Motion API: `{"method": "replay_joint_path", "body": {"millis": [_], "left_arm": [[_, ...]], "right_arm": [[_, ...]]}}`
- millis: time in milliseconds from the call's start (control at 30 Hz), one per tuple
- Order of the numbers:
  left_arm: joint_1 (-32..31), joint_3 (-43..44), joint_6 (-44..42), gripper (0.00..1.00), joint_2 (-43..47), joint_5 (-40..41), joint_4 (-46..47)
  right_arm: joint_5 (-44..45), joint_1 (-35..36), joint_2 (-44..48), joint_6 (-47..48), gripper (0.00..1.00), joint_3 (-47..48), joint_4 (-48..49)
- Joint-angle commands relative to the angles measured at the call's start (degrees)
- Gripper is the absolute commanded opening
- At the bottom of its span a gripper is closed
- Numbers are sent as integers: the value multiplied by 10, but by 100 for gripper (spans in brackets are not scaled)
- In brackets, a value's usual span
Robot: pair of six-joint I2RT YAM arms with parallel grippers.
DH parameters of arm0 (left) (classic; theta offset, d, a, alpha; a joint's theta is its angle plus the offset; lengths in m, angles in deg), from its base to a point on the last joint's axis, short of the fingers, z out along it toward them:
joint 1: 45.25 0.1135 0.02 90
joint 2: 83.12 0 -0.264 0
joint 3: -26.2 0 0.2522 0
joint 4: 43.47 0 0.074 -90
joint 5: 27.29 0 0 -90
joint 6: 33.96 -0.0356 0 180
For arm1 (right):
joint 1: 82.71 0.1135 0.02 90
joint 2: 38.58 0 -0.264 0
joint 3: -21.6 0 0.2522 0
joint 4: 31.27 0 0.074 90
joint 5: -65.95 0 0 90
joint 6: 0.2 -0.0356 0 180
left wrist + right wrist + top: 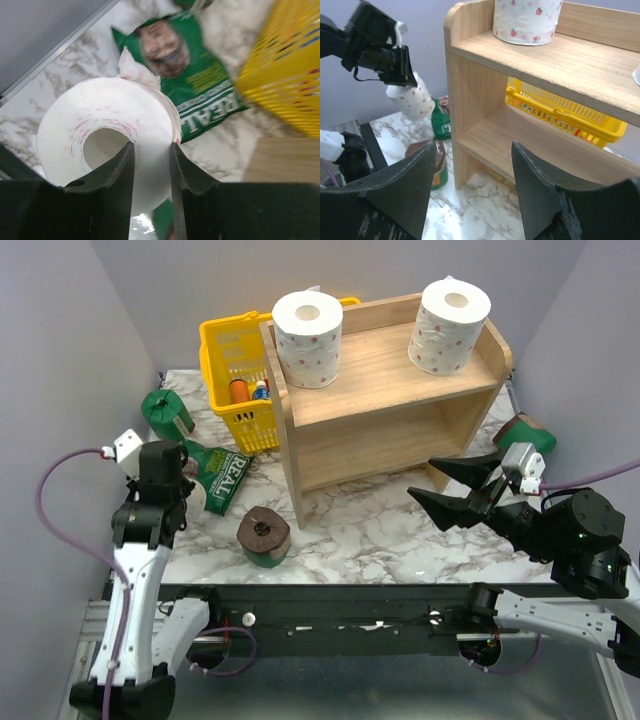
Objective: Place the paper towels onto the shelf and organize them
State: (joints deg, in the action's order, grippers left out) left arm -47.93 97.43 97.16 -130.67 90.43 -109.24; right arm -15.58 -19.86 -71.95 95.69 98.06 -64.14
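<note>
Two dotted rolls (308,338) on shelf (385,382), third roll (65,130) in left hand (151,147).

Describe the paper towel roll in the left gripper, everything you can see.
The roll is fat, white soft paper with small pink-red dots and a hollow core. A loose torn flap sticks out at its outer edge. The left gripper is shut on its wall, one finger in the core, the other outside. In the right wrist view it hangs tilted below the gripper, off the marble table, left of the shelf, near the green bag. Nothing else touches it.
</note>
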Motion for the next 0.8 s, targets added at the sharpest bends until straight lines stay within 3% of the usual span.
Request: {"method": "replay_joint_path", "body": {"millis": [0, 200, 467, 767], "left_arm": [[3, 104, 5, 14, 68, -70, 12], [3, 180, 24, 15, 137, -191, 116], [3, 266, 15, 15, 141, -460, 240], [3, 320, 26, 15, 146, -559, 312]], "right_arm": [[37, 3, -19, -57, 70, 39, 21], [-21, 3, -50, -99, 70, 90, 44], [-165, 3, -143, -45, 75, 191, 58], [-306, 3, -233, -52, 84, 259, 152]]}}
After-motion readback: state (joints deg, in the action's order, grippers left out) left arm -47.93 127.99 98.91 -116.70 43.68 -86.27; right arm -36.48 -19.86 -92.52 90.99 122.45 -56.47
